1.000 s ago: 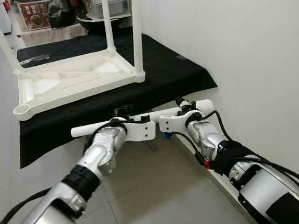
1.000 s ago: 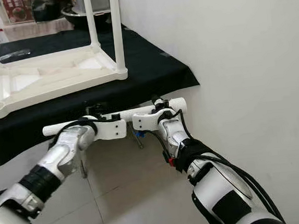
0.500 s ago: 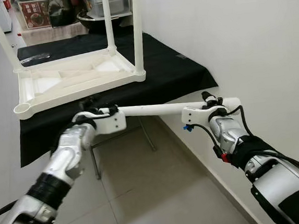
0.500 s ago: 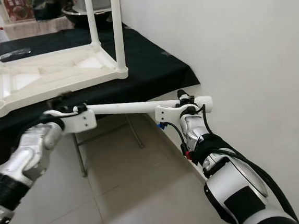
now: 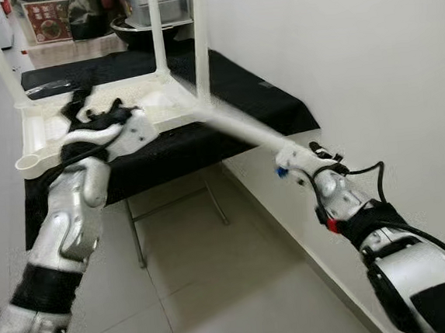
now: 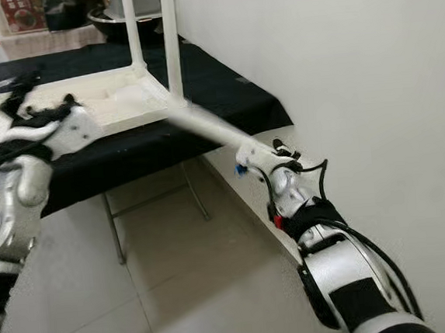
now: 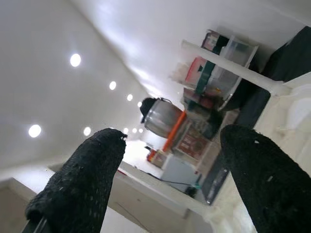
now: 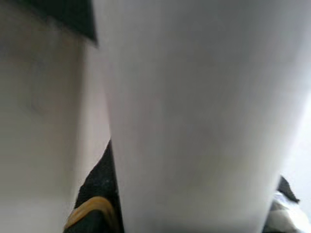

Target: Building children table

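While the right gripper (image 5: pixel 304 159) pinches the white leg (image 5: pixel 243 132) near the upside-down table (image 5: pixel 48 135), the left gripper (image 5: pixel 85 116), fingers spread wide, hovers over it, so next the leg probably needs pushing into the empty corner hole (image 5: pixel 29 162).

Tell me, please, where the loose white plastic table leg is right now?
In the head views, the loose white plastic table leg is held by the right gripper near the wall, slanting up-left towards the upturned white table top on the black cloth.
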